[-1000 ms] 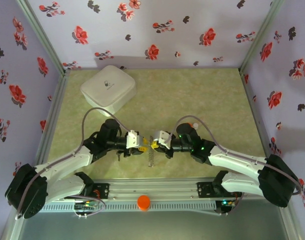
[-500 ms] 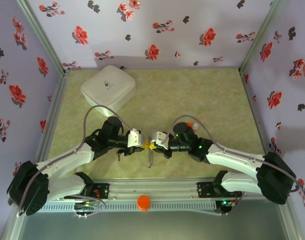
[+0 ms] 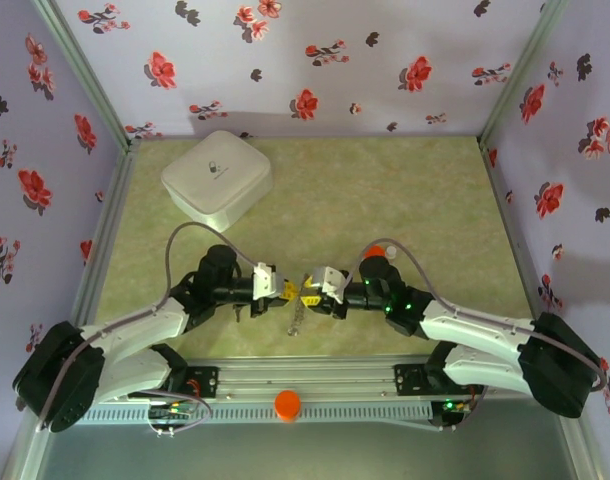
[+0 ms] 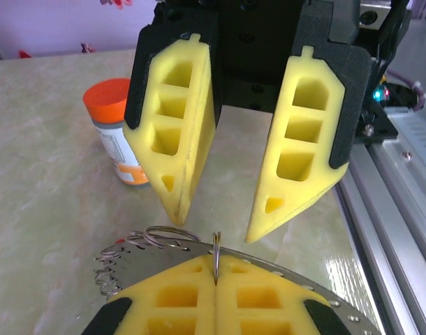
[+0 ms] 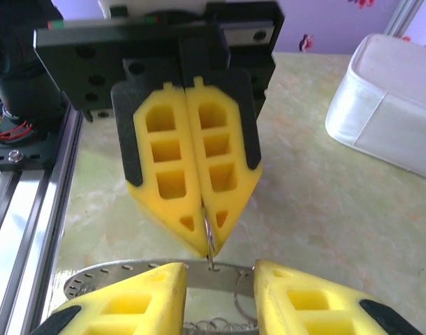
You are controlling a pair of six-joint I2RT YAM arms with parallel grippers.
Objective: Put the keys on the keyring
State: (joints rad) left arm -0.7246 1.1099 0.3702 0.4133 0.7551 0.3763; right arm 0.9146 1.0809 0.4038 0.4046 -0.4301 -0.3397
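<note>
Your left gripper [image 5: 204,241] is pressed fully closed, its yellow foam fingers pinching a thin wire loop [image 4: 216,255] that stands on edge between the pads. Your right gripper [image 4: 218,225] faces it nose to nose with its fingers partly open and nothing between them. Their tips sit just either side of the loop.

The flat silver metal keyring [image 4: 129,259] with the rough coiled rim lies right at the left fingertips and curves out to both sides. The loop appears to be joined to it. A small split ring [image 4: 167,237] rests at its upper edge.

From above, the two grippers meet near the front of the pale green marbled table [image 3: 385,190], close to the aluminium rail [image 3: 305,385] at the near edge. The pill bottle with an orange cap [image 4: 119,132] stands upright just beyond your right wrist. The white square box with rounded corners [image 3: 217,178] sits in the far-left corner, well apart. The middle and the far right of the table are open surface, bounded by the flowered walls [image 3: 315,60].
</note>
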